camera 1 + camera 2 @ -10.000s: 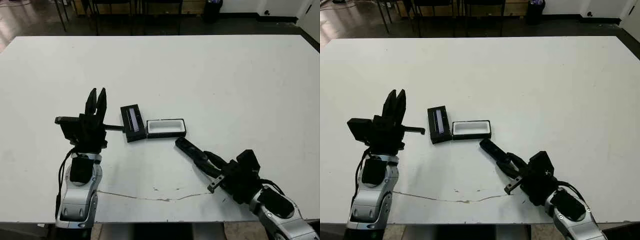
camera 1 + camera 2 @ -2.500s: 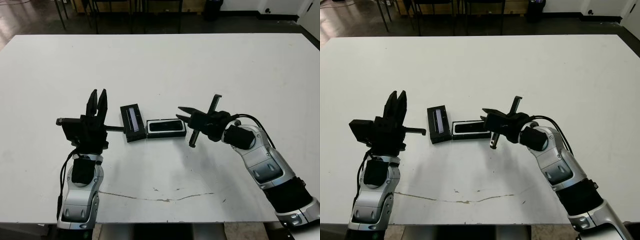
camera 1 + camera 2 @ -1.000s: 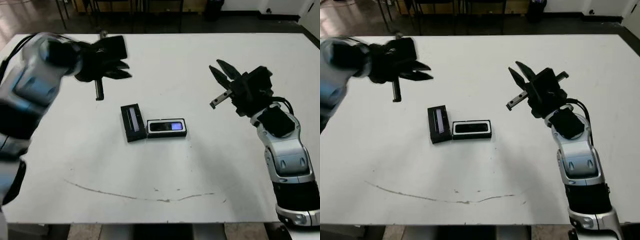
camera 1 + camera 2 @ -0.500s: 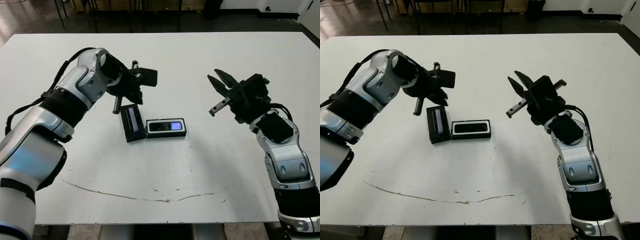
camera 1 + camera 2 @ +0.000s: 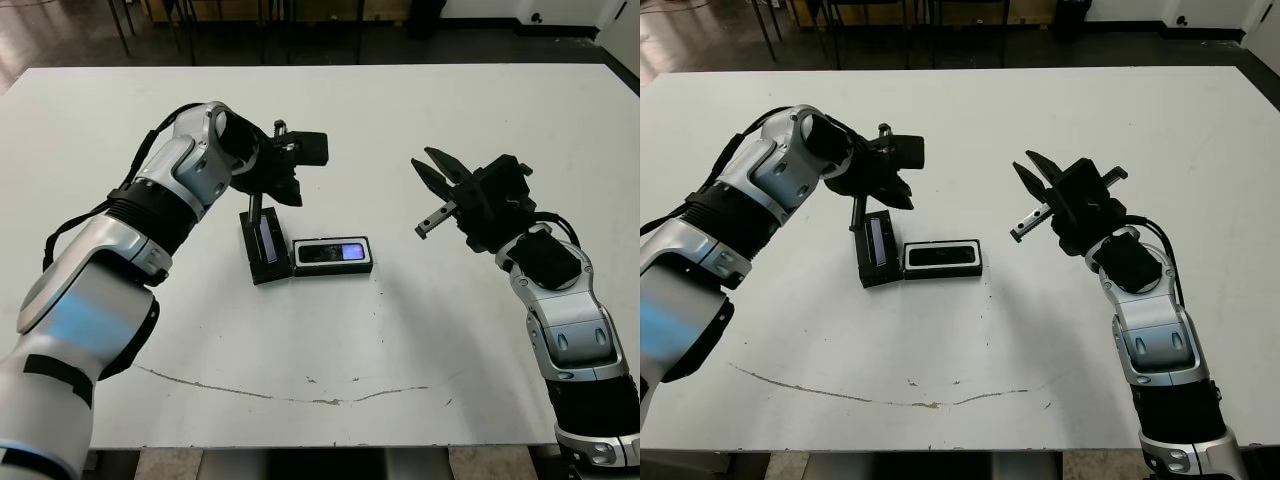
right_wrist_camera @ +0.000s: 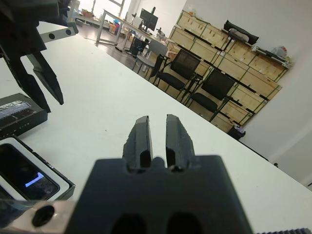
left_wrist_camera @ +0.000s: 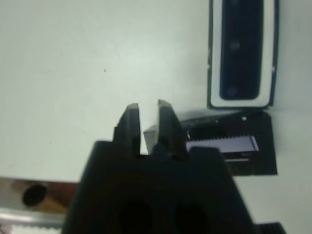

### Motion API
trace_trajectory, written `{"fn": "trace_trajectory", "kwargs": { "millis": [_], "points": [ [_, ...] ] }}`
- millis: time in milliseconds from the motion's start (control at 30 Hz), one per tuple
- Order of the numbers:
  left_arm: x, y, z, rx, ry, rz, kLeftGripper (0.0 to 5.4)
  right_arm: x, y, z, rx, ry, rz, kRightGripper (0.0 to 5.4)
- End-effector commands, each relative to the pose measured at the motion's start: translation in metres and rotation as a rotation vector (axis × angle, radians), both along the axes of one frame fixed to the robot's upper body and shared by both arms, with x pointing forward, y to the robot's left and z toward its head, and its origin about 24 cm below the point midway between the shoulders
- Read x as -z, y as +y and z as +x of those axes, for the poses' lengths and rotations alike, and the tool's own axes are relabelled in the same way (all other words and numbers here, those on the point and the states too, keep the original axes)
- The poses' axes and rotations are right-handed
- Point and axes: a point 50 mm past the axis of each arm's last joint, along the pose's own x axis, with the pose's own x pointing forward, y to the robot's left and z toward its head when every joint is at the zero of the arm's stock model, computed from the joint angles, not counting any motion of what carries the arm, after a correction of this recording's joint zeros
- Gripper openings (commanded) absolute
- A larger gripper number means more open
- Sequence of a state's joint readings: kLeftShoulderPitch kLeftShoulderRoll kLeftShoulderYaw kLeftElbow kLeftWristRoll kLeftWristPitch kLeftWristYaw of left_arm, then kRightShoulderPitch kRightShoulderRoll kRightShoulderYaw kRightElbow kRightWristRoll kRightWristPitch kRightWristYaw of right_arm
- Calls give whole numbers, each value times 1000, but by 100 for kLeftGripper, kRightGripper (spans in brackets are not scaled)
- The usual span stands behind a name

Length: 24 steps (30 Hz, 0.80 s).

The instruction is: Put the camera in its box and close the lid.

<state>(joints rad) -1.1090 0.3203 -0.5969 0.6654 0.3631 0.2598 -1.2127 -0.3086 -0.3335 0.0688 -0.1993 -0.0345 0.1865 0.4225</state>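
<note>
Slim black bar-shaped camera point(image 5: 333, 253) with a glossy blue-purple patch lying in the white-lined black box point(image 5: 296, 268), flat black lid point(image 5: 266, 246) with its greyish strip touching the box's left end, my left gripper point(image 5: 293, 193) just above the lid, fingers nearly together and empty, my right gripper point(image 5: 430, 170) raised well right of the box, fingers parted, empty.

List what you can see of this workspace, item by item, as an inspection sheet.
Surface: white table, with a thin dark crack line near the front edge.
Job's things: camera lies in the box; lid is off, flat against the box's left end.
Clutter: nothing seen.
Hands: left hand is over the lid; right hand is raised to the right, open and empty.
Cables: black cables run along both arms.
Surroundings: chairs and wooden crates beyond the table.
</note>
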Motion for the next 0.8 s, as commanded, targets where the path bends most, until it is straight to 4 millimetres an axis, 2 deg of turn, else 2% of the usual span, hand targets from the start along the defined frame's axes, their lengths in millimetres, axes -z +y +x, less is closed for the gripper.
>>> {"fn": "trace_trajectory", "kwargs": {
  "millis": [33, 567, 800],
  "points": [
    [3, 2, 0, 2, 24, 47, 0, 7, -3, -2, 1, 35, -15, 1],
    [16, -5, -8, 117, 9, 100, 0, 7, -3, -2, 4, 36, -12, 1],
    [28, -5, -9, 134, 22, 112, 0, 7, -3, -3, -9, 33, -13, 1]
  ]
}}
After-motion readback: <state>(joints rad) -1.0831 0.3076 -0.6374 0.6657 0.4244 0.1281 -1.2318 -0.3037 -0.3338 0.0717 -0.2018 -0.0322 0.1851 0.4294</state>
